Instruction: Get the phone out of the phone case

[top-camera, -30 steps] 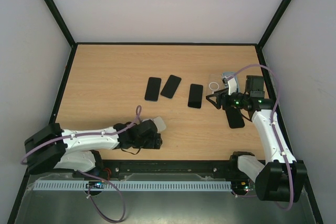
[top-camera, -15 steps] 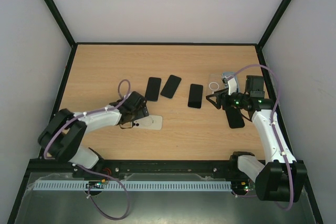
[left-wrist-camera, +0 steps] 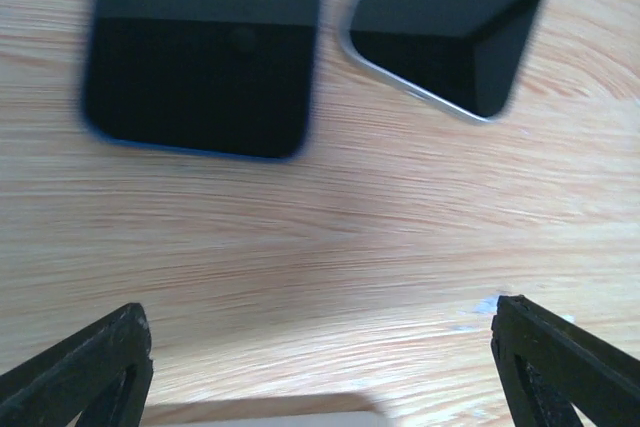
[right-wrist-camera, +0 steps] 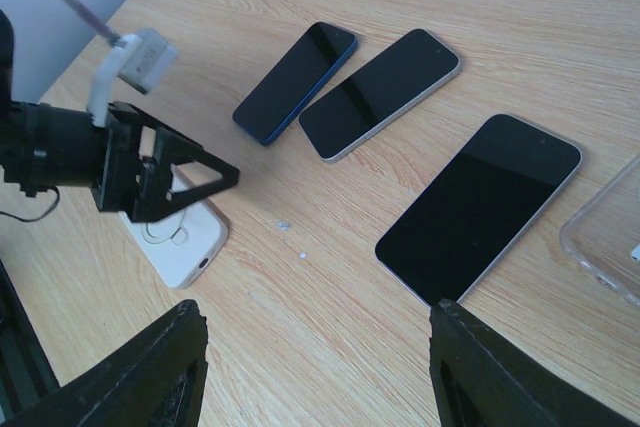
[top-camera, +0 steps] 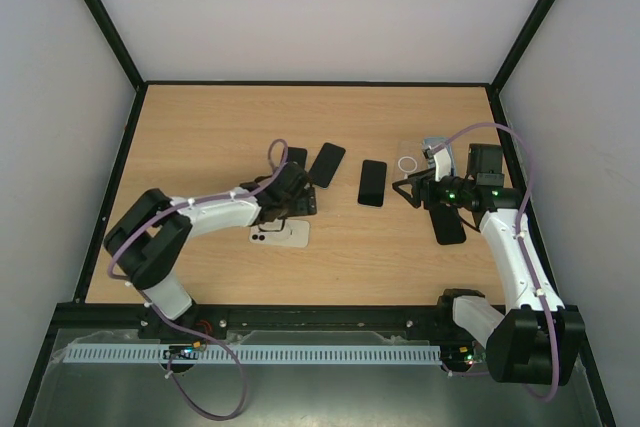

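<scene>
Left wrist view's edges crop the pale phone case (left-wrist-camera: 265,415), blue-rimmed phone (left-wrist-camera: 200,57) and silver-rimmed phone (left-wrist-camera: 450,17).

Built from white link shells (top-camera: 205,215) joined by black joint housings (top-camera: 520,342). Wired with a lilac cable (top-camera: 490,125) looped outside each arm. Lit by green LEDs (top-camera: 452,187) at the right wrist. Tipped with matte black, wedge-shaped fingers (left-wrist-camera: 100,359) of triangular open-frame form.

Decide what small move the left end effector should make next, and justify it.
Probably ease forward and down onto the blue-rimmed phone: the left end effector is open, that phone lies just ahead, and the white phone lies behind it.
</scene>
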Available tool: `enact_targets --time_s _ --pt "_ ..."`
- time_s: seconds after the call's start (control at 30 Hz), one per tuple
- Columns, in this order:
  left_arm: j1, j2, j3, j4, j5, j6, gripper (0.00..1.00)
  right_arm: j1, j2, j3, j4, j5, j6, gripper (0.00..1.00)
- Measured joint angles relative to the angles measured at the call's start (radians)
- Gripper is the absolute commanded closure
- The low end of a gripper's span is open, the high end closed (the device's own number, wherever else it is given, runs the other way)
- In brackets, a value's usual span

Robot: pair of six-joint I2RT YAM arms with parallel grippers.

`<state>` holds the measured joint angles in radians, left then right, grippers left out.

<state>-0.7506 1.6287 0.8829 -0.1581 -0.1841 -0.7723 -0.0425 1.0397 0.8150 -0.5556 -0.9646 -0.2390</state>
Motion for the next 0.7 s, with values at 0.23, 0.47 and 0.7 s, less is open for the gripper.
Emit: enact_targets --time_s 0.23,0.47,0.7 --pt "-0.089 0.163 0.146 -0.024 0.088 0.08 0.08 0.0 0.0 0.0 0.0 0.0 0.0 0.4" --pt "-0.179 0.213 0.201 -0.088 0.125 0.103 0.09 0.0 0.001 0.0 0.0 0.0 -0.002 0.4" --pt "-0.281 0.054 0.055 -0.126 0.122 0.014 0.07 0.0 0.001 0.0 0.0 0.0 -0.005 0.4"
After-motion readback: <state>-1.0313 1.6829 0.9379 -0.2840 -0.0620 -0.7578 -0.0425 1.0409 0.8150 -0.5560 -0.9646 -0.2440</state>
